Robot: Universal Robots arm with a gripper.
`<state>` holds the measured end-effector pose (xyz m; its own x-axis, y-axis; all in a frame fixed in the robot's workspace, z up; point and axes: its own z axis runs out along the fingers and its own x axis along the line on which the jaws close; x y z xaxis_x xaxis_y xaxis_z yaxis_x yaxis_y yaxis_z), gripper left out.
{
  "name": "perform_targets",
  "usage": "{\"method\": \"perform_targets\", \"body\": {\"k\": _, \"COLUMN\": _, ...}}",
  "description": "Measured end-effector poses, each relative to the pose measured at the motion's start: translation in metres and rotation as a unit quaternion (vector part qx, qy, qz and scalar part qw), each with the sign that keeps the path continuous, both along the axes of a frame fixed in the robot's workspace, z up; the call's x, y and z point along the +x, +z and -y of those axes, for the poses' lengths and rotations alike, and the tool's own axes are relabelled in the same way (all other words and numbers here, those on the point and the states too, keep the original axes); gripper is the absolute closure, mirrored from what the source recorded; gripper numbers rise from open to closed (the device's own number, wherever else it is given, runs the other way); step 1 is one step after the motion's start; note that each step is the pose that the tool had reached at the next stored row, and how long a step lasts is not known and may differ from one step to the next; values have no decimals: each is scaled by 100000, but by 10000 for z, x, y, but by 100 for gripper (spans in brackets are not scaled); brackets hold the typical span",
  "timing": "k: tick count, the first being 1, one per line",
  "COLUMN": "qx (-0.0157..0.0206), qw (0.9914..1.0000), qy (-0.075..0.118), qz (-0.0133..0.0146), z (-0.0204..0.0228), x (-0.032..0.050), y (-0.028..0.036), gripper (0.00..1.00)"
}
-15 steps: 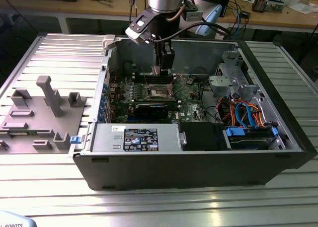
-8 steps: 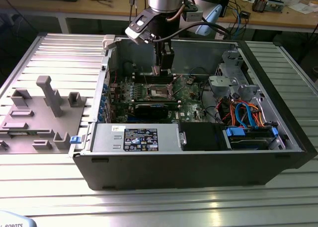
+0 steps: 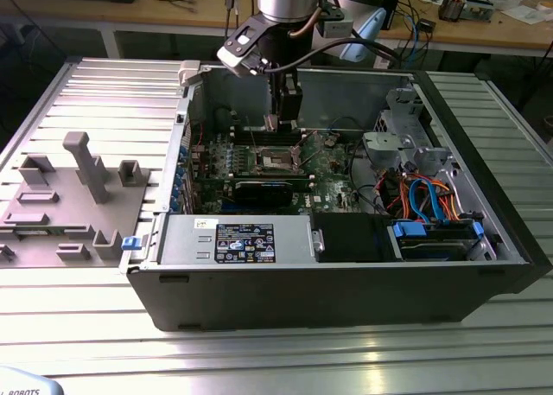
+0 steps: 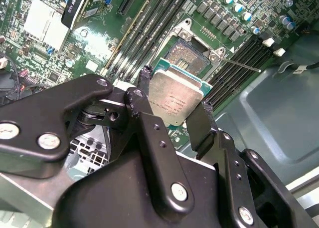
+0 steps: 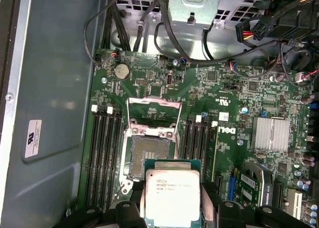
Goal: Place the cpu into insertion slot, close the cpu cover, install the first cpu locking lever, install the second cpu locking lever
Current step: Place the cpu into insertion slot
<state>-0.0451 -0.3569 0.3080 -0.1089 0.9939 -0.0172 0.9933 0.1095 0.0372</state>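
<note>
**Between my jaws, the cpu (image 4: 174, 101), clear of a bare insertion slot (image 5: 149, 155)**

Both jaws are closed on opposite edges of the cpu. On the slot's far side from the jaws, the cpu cover (image 5: 154, 103) stands flipped up. Coming down tilted or off-square could, I judge, damage the slot; a loose pinch could drop the cpu. Around the jaws, the computer case (image 3: 328, 283) holds the motherboard (image 5: 224, 118), drives (image 3: 432, 239) and cables (image 3: 423, 196); the slot holds nothing
</note>
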Motion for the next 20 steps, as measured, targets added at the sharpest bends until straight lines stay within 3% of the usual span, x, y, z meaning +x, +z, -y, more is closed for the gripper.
{"method": "perform_targets", "body": {"k": 10, "qx": -134, "qw": 99995, "qy": -979, "qz": -1, "z": 0, "x": 0, "y": -1, "gripper": 46}}
{"method": "perform_targets", "body": {"k": 13, "qx": -200, "qw": 99964, "qy": -2661, "qz": -5, "z": 0, "x": 0, "y": -6, "gripper": 46}}
{"method": "perform_targets", "body": {"k": 20, "qx": -194, "qw": 99964, "qy": -2666, "qz": -2, "z": 0, "x": 0, "y": -25, "gripper": 46}}
